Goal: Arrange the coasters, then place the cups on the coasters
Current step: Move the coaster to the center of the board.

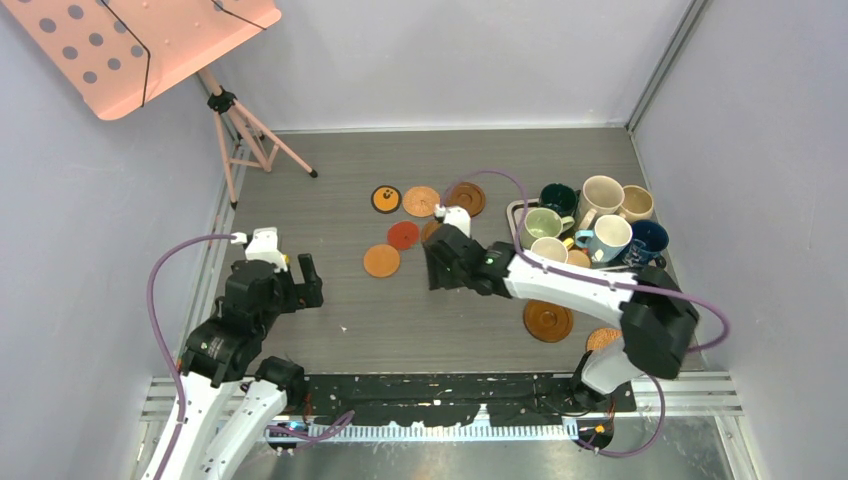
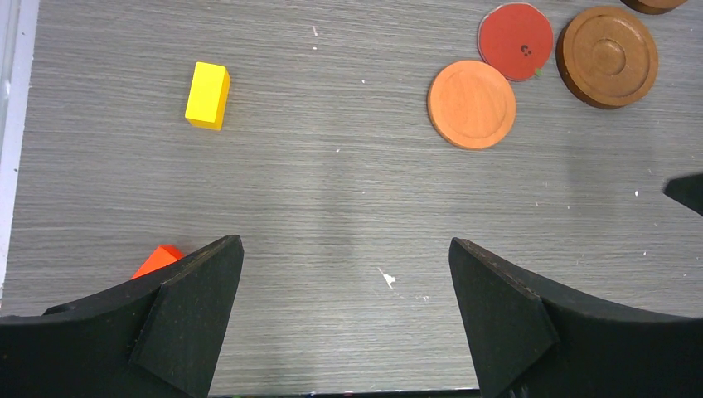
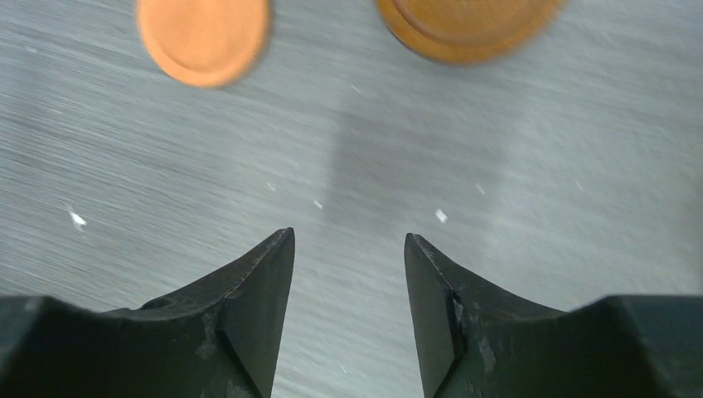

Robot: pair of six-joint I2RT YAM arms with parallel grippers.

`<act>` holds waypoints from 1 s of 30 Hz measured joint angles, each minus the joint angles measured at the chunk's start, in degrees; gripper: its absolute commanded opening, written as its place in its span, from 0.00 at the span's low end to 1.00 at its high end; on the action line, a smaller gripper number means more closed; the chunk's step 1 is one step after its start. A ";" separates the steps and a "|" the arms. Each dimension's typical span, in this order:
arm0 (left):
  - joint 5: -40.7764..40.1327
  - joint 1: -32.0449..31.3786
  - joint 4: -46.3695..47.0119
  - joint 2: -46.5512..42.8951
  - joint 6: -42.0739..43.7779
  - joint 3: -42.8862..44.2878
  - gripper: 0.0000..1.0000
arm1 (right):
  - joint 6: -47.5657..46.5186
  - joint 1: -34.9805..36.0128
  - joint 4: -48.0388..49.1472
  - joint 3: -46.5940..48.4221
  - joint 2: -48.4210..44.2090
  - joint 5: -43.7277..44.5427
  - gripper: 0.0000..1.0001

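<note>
Half-open, empty right tool (image 3: 348, 240) over the tabletop (image 3: 514, 174), orange coaster (image 3: 203, 37) and brown coaster (image 3: 464, 25) just ahead, left tool (image 2: 346, 245) wide open, empty.

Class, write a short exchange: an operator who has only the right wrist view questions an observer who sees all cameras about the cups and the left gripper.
Operator: I see only two coasters. Where are the cups?
Observer: Bunched together at the right side of the table.
Operator: And the left gripper?
Observer: Open and empty, above bare table.
</note>
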 measured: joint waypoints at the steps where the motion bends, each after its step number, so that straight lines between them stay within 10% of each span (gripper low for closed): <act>1: 0.00 0.00 0.02 -0.07 0.02 -0.02 0.99 | 0.76 0.00 -1.14 -1.62 -1.92 0.48 0.59; 13: 0.63 0.00 0.02 -0.52 0.02 -0.13 0.98 | 15.43 -0.83 -19.21 -20.09 -27.50 10.23 0.72; 30: 0.66 -0.15 0.02 -0.61 0.02 -0.13 0.98 | 16.96 -10.97 -14.86 -32.65 -29.00 9.40 0.77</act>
